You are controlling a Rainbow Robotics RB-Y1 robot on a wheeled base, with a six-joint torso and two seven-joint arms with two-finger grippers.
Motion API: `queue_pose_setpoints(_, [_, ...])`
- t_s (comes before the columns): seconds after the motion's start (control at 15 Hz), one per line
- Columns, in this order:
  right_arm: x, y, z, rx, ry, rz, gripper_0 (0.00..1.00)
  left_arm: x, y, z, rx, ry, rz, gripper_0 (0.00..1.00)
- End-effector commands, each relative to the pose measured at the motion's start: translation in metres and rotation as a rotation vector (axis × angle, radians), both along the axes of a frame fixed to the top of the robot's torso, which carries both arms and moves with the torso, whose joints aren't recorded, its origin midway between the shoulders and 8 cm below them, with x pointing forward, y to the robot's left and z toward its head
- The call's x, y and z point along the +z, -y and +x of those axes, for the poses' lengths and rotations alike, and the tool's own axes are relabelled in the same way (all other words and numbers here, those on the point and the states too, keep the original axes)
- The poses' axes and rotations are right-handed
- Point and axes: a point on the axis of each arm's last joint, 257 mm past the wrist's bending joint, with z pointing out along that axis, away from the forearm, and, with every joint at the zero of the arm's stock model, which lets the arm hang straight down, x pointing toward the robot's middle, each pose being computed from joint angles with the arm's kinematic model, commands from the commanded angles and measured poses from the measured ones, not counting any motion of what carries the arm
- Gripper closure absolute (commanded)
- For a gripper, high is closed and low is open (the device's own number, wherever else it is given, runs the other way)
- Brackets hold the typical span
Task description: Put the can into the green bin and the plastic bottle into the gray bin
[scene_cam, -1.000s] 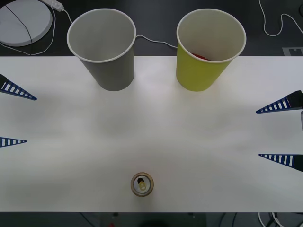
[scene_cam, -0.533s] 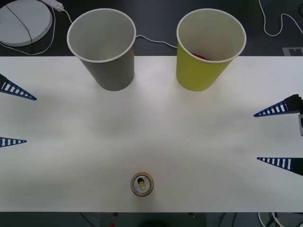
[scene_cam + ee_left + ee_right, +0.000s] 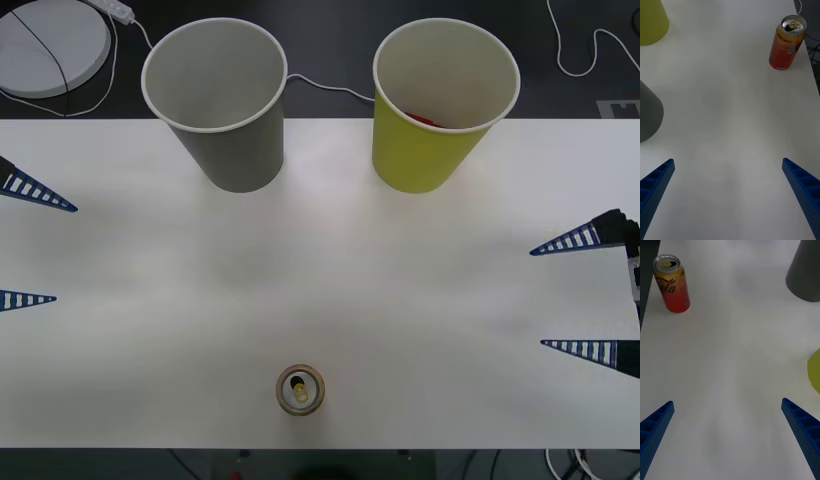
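Two large paper cups are standing upright along the far edge of the white table [image 3: 330, 290]: the gray bin [image 3: 218, 100] is sitting at about 11 o'clock from the table's middle, and the green bin [image 3: 440, 100] is sitting at about 1 o'clock, well apart from its gray neighbour. Something red is peeking from inside the green bin against its far wall, too little of it showing to identify. Both cups are also appearing in the wrist views, the gray bin [image 3: 805, 273] and green bin [image 3: 814, 371] on the right wrist, the gray bin [image 3: 649, 112] and green bin [image 3: 653, 20] on the left.

At 9 o'clock the left gripper [image 3: 28, 245] is hovering by the table's left edge, fingers spread wide and gripping nothing. At 3 o'clock the right gripper [image 3: 585, 295] is hovering by the right edge, likewise spread wide and empty.

At 6 o'clock the can [image 3: 301, 390] is standing upright near the table's front edge, pull tab up, well apart from both grippers and both cups.
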Motion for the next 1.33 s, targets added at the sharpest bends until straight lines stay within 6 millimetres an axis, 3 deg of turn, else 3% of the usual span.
queue_pose_setpoints(0.07, [-0.013,-0.007,-0.005,0.063,-0.007,0.038,0.00,0.000,0.000,0.000,0.000,0.000,0.000,0.00])
queue_pose_setpoints(0.87, [-0.080,-0.048,-0.008,0.173,-0.047,0.305,0.00,0.000,0.000,0.000,0.000,0.000,0.000,0.00])
queue_pose_setpoints(1.33, [-0.115,-0.097,-0.023,0.215,-0.096,0.434,0.00,0.000,0.000,0.000,0.000,0.000,0.000,0.00])
